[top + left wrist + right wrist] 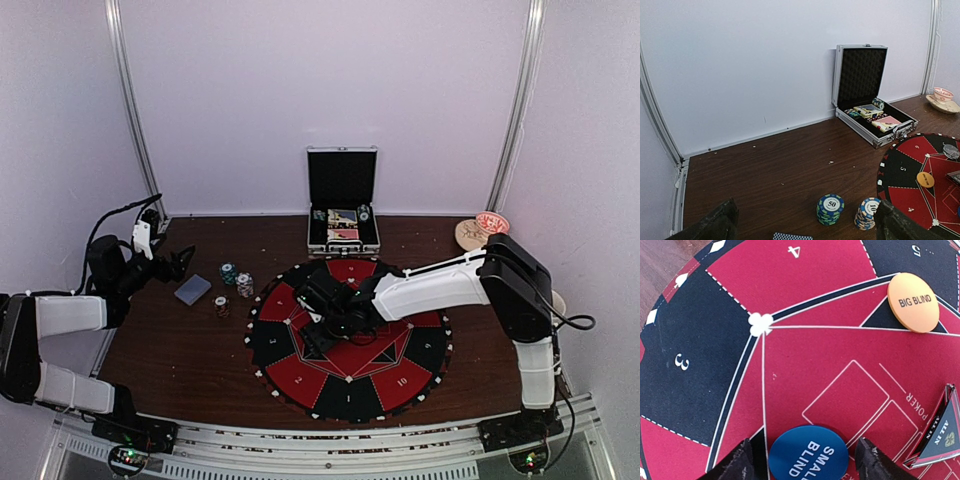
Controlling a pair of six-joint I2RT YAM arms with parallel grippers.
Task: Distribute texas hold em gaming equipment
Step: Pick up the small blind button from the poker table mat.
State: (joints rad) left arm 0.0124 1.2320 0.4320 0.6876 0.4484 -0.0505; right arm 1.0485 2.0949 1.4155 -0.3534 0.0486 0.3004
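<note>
Tabletop (170,350) of dark wood carries a round red-and-black felt mat (390,385). An open metal case (342,180) stands well ahead of both pairs of jaws, against the back wall. The right arm (430,285) extends over the mat, and the right jaws are parted low above the felt. The left arm (70,315) is over bare wood beside the mat; the left jaws are spread wide and hold nothing.

A corner of the card deck (792,236) shows between the left jaws at the near edge of the wrist view. Just ahead of them stand two chip stacks. A green-and-blue stack marked 50 (830,208) is roughly midway between the jaws, and a leaning white-and-blue stack (867,213) is closer to the right-hand finger.

A triangular ALL IN marker (940,432) lies just outside the right jaws on their right. The blue SMALL BLIND disc (808,452) lies flat between the right jaws, with a thin gap on either side. The orange BIG BLIND disc (913,302) lies ahead and to the right, well apart from them.
</note>
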